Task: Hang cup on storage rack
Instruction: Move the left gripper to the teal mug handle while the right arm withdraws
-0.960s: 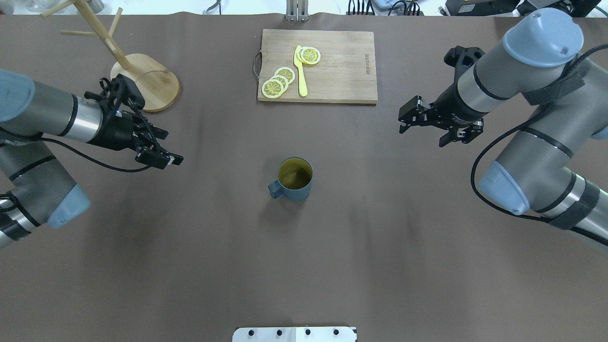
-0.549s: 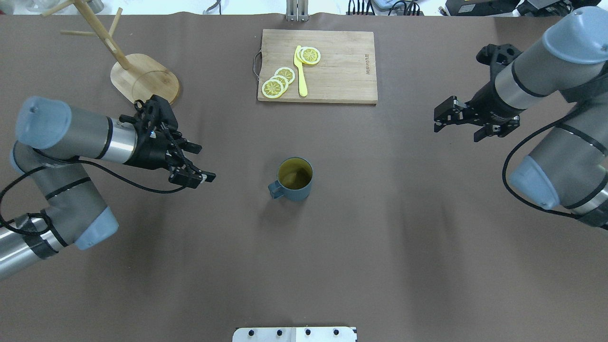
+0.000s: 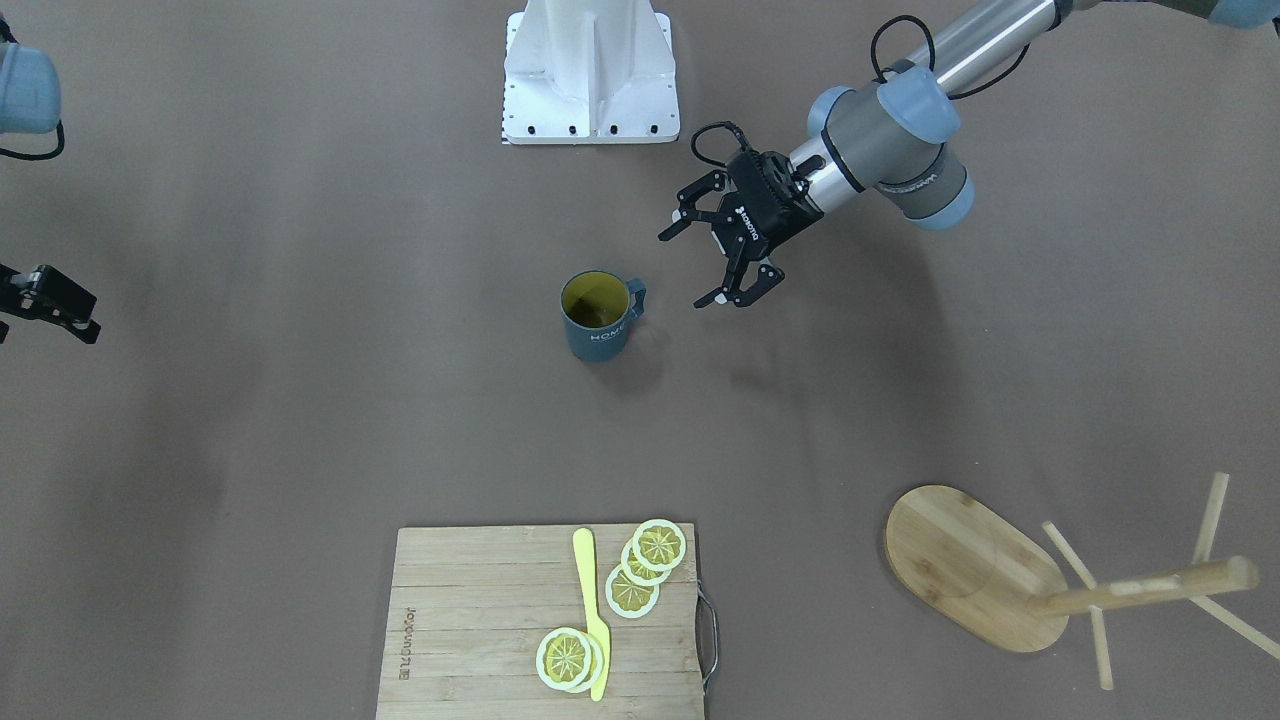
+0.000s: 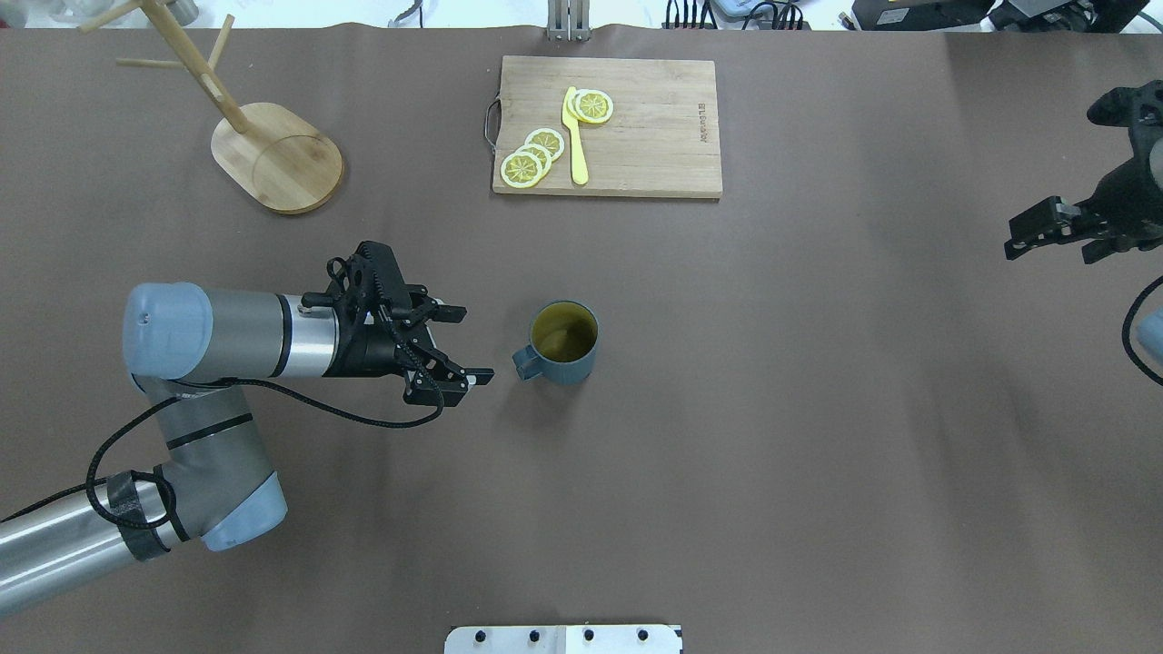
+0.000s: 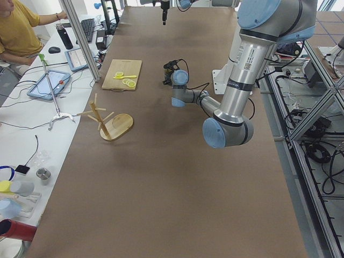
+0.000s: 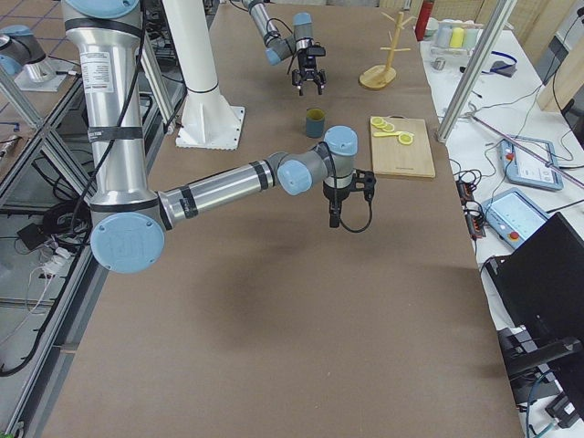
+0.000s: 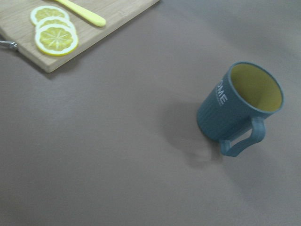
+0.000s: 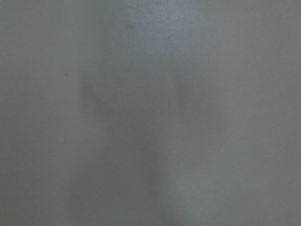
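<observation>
Blue-grey cup (image 4: 563, 343) stands upright mid-frame, untouched, while the left tool (image 4: 477, 343), jaws spread, has swung from the upper-left storage rack (image 4: 277, 156) to just left of its handle, poised to grasp.

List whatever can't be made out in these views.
- Right wrist view: only a blurred patch of table shows, nothing else.
- Exterior left view: the cup is hidden behind the left gripper.
- Overhead view: the storage rack loses its top pegs to the top edge.
- The cutting board engraving is too small to read in any view.
</observation>
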You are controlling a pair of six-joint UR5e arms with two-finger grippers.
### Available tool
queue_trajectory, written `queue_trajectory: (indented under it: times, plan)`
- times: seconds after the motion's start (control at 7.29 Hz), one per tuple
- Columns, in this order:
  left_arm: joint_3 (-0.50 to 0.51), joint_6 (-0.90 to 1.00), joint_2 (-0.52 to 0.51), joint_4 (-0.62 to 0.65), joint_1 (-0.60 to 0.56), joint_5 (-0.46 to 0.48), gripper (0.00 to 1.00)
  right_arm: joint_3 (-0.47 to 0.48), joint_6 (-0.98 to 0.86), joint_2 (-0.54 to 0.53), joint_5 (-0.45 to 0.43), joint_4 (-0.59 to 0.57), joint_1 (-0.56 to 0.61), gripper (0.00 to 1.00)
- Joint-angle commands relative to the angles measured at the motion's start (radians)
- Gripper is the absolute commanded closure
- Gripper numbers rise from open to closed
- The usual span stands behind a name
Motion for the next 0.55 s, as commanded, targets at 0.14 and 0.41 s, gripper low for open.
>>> queue_trajectory:
  times: [0.14,0.41]
  plan:
    - [0.069,-0.008,-0.011,-0.255,0.129,0.268,0.03,0.004,-0.065,-0.037,0.028,0.003,0.035,0.00]
    - [0.086,-0.008,-0.010,-0.417,0.239,0.387,0.03,0.007,-0.065,-0.037,0.029,0.004,0.041,0.00]
